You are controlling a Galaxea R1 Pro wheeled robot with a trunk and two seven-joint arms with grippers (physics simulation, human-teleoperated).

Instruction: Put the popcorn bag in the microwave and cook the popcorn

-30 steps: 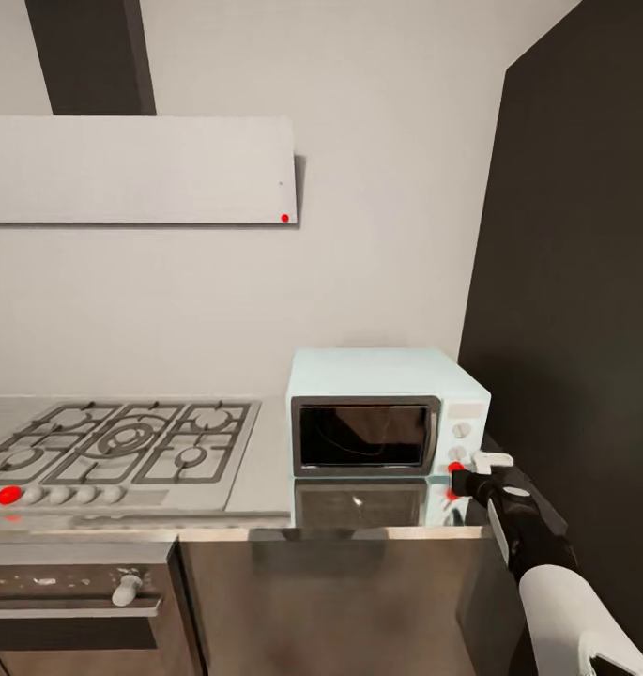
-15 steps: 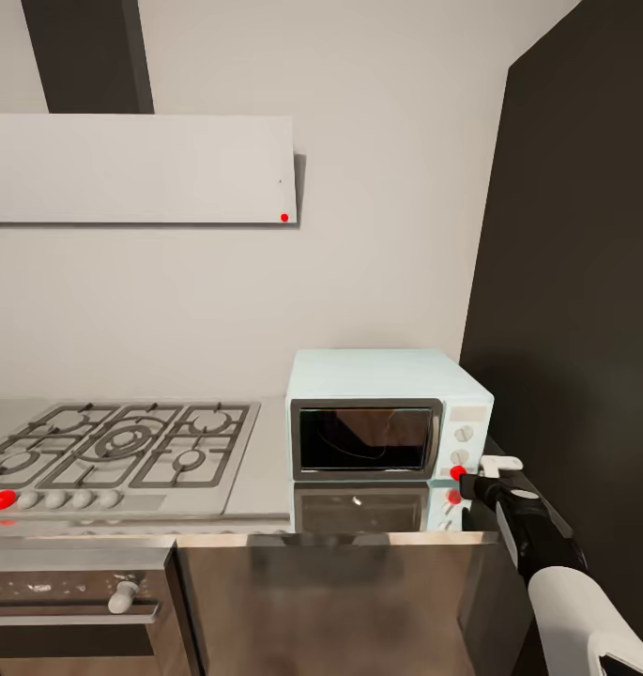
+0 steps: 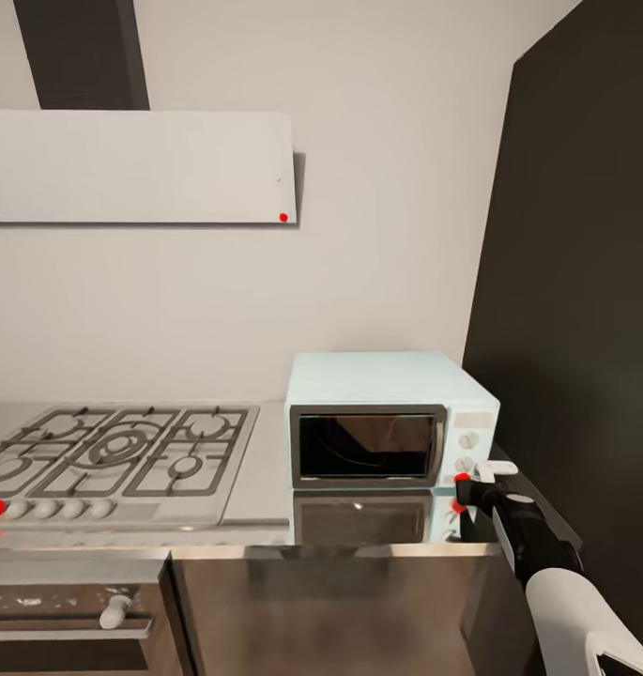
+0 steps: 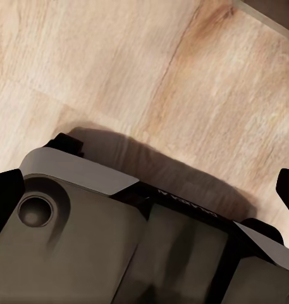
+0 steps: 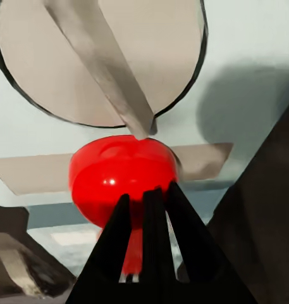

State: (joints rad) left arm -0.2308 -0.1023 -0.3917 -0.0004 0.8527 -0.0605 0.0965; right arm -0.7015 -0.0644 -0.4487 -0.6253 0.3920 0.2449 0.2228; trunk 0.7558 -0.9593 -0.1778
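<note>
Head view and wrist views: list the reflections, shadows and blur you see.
Head view: the glossy countertop mirrors the microwave; its dark door shows faint glare.
Right wrist view: a highlight on the red button, the knob soft-edged.
Left wrist view: a dark shadow on the wooden floor.

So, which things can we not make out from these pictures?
- Microwave interior, head view: the dark reflecting door glass hides whether the bag is inside.
- Right claw, head view: too small to judge contact with the red dot; right wrist view is too close for that.
- Left claw, left wrist view: fingers cut off by the edges over wooden floor.
- Oven, head view: cut off by the edge.
</note>
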